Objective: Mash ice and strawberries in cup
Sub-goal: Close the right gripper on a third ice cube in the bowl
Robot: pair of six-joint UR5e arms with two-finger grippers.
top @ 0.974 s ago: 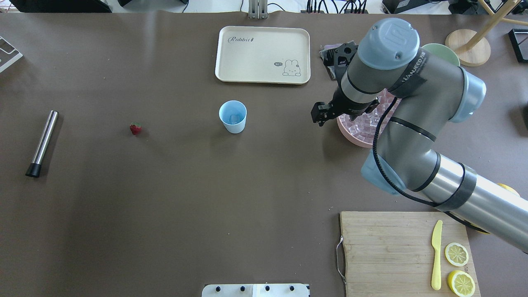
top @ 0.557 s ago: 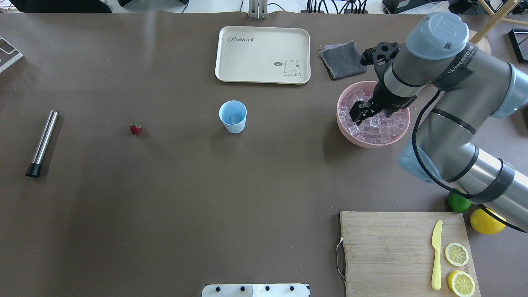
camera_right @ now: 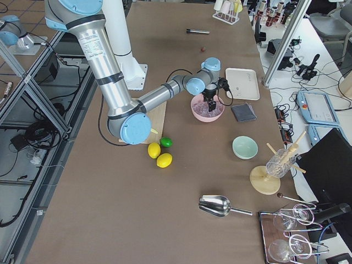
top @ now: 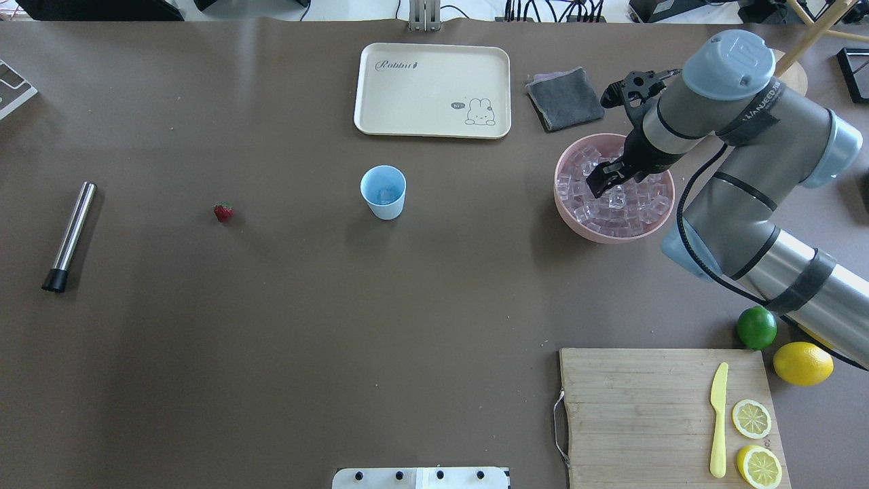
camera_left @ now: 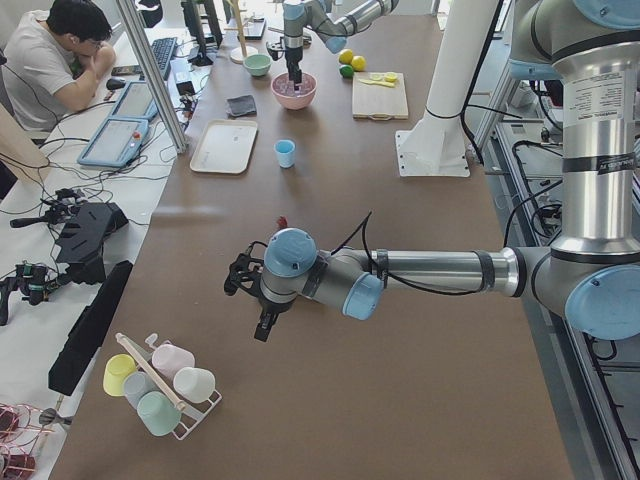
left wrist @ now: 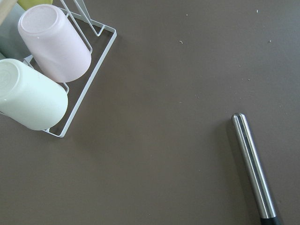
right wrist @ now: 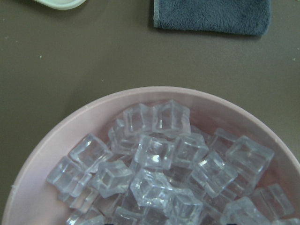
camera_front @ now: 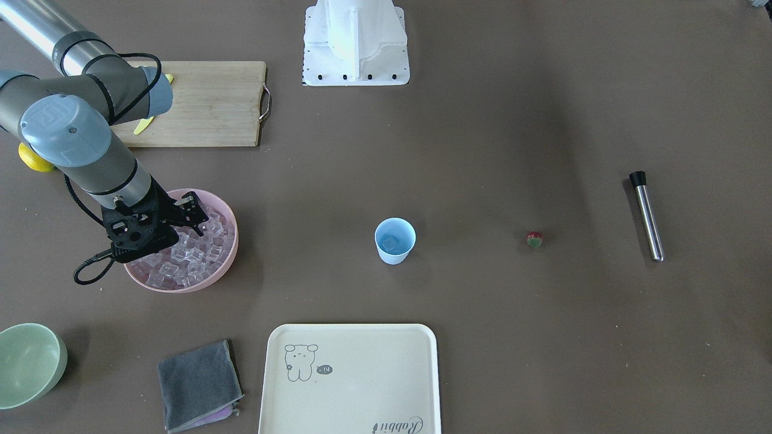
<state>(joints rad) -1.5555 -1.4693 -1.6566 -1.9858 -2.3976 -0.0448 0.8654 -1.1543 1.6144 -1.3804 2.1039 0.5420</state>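
Lower the right hand (top: 603,182) straight onto one top cube of the ice (right wrist: 154,152) heaped in the pink bowl (top: 558,197), clear of the rim. The hand is open and holds no cube. The cup (top: 388,209), mid-way along the worktop (top: 271,339), contains one cube. The strawberry (top: 223,212) lies well apart from it.

R gripper (top: 599,185) is down at the ice (top: 628,207) in the pink bowl (top: 577,224); its tips are apart. L gripper (camera_left: 260,328) shows only in the left side view, too small to judge. Strawberry (camera_left: 283,222) is partly behind L arm (camera_left: 430,272). Front view: lemon (camera_front: 30,158) & knife (camera_front: 143,125) are mostly behind R arm (camera_front: 78,138), and the tray (camera_front: 362,374) is cut off at the bottom. Muddler (left wrist: 253,164) runs off the L wrist cam's bottom edge.
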